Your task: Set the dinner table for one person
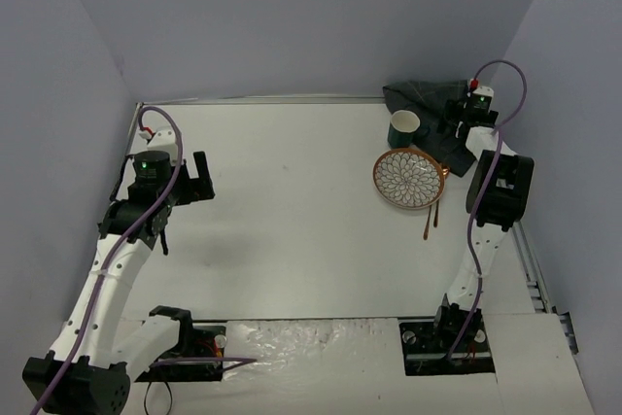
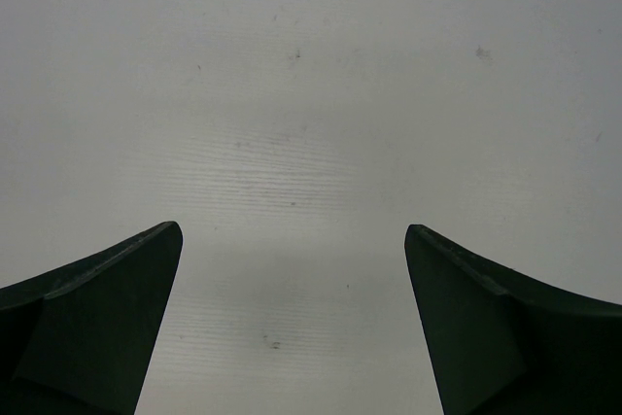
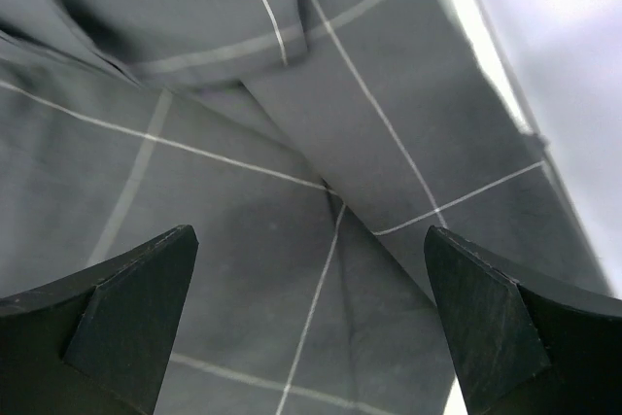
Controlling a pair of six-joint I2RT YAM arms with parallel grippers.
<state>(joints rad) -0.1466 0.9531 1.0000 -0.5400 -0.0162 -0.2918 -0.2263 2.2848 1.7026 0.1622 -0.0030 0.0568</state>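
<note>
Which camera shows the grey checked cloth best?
The right wrist view: the cloth fills it, folds and pale lines clear. The top view shows it bunched in the far right corner, partly behind the right arm. The left wrist view shows only table.

No lettering, number or sign can be read on the dinner table (image 1: 301, 230); none on plate (image 1: 409, 179), cup (image 1: 404, 127) or cloth (image 1: 416, 96).

You get soft, even light on the dinner table (image 1: 292, 201), with a glossy sheen at lower centre. Your left wrist view shows faint banding mid-frame; the right blows out at upper right
</note>
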